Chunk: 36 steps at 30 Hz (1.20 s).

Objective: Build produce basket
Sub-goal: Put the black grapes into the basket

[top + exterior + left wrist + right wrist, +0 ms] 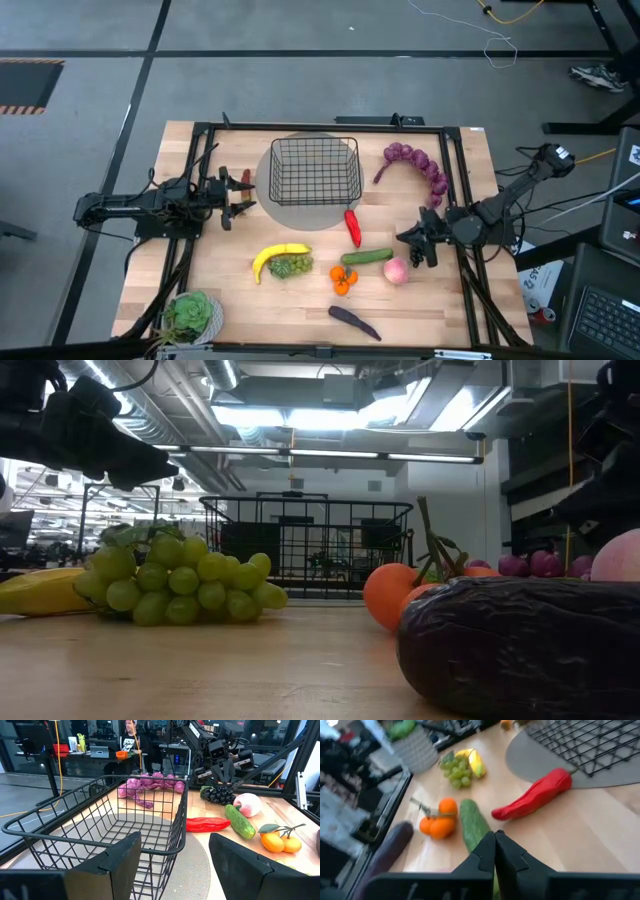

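R gripper [420, 243], fingers pressed together and holding the dark grapes, is hovering nearest the cucumber [366, 257], lying at its 9 o'clock, long axis 3-to-9. Basket [315, 168] is sitting empty at 11 o'clock. L gripper [236, 196], spread wide w/ nothing held, is waiting at the basket's 9 o'clock.

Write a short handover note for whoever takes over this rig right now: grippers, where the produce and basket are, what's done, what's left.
Left gripper: fingers open, holding nothing, beside the basket's left side.
Right gripper: fingers shut, dark grapes held, near the peach.
Basket: on the grey disc, nothing in it.
On the table: purple onions, chili, banana, green grapes, cucumber, oranges, eggplant.
Done: nothing loaded.
Left: every piece still to go in.
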{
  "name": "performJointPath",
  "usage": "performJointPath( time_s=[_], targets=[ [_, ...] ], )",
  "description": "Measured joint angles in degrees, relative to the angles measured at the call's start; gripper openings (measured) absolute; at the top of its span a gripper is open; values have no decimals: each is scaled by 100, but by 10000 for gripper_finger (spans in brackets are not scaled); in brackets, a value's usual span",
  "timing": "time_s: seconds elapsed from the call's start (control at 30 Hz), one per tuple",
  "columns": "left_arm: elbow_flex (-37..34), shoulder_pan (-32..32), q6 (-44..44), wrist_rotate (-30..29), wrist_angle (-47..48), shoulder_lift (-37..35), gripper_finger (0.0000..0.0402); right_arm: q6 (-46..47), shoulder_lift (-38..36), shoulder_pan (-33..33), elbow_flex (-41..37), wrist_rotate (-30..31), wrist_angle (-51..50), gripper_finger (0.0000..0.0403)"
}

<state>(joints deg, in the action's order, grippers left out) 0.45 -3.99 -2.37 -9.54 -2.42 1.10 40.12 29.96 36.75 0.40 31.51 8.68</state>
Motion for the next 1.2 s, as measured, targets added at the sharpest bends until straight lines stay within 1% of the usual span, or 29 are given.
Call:
performJointPath(
  time_s=[0.13,0.23,0.33,0.43,0.73,0.87,1.03,1.2],
  targets=[
    [0,-2,0,0,0,1,230,-108,221,37,0,613,498,3],
    [0,-1,0,0,0,0,230,-638,387,28,0,1156,815,3],
    [0,-1,0,0,0,0,230,-1135,506,-15,-2,1682,891,3],
    [0,-2,1,0,0,1,230,-1390,577,-139,-2,1991,890,3],
    [0,-1,1,0,0,1,230,-2050,594,-700,-2,1985,958,3],
    [0,0,0,0,0,0,230,-2291,594,-879,-2,1897,956,3],
    [0,-1,0,0,0,1,230,-3000,594,-1086,-2,1933,951,3],
    [0,0,0,0,0,2,230,-3290,594,-1248,-2,1989,947,3]
  ],
)
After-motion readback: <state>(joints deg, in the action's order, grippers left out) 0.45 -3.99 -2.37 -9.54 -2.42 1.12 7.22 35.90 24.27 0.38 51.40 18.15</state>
